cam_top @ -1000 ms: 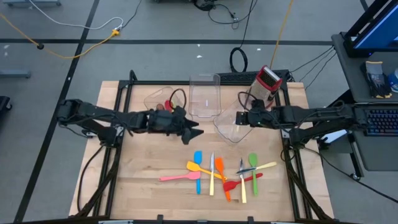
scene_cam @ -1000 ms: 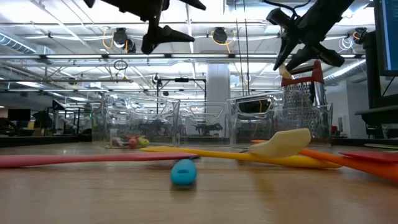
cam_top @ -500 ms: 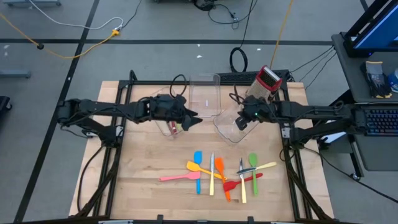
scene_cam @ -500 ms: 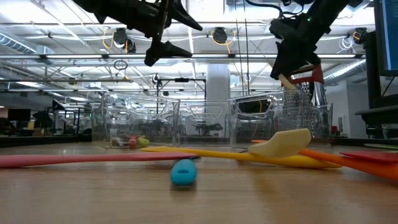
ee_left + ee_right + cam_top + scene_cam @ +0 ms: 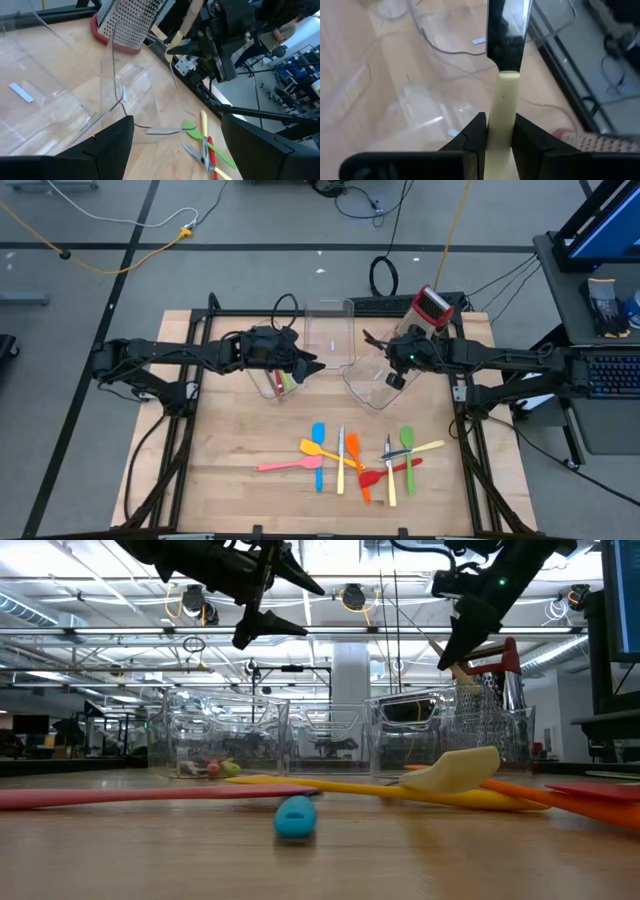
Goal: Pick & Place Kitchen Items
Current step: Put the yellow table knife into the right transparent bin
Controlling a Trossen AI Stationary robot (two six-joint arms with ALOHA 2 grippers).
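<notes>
R hand (image 5: 495,137) gripping cream-handled knife (image 5: 504,75)

A red-and-silver grater (image 5: 431,308) stands at the upper right of the wooden table (image 5: 230,480) in the high view, with three clear bins beside it: one left (image 5: 256,340), one upright in the middle (image 5: 329,332), one right (image 5: 370,385). A black cable coil (image 5: 383,276) lies on the grey floor above the table, a yellow cable (image 5: 120,260) crosses the upper left, and a keyboard (image 5: 612,376) sits at the right edge.
</notes>
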